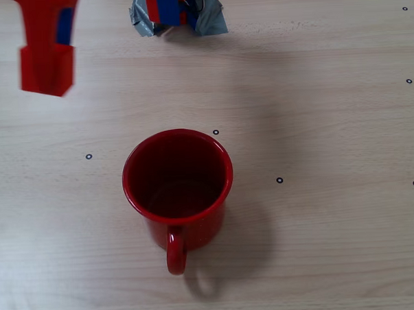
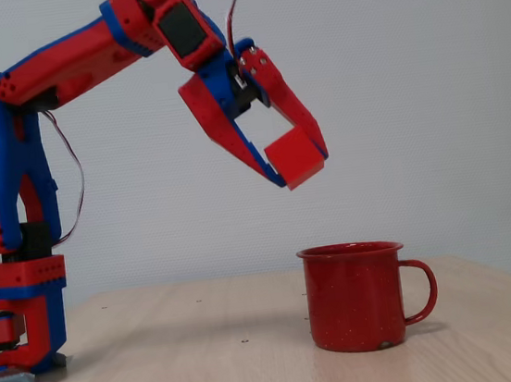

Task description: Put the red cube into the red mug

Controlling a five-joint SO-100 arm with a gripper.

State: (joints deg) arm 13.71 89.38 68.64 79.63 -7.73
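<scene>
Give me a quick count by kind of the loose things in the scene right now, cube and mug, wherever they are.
Red cubes: 1, the red cube, held in the pincer above the table.
Red mugs: 1, the red mug, upright on the table, nothing visible inside it.
Total: 2

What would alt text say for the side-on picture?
A red-and-blue robot arm holds a red cube in its pincer, in the air above a red mug standing on a wooden table.
</scene>
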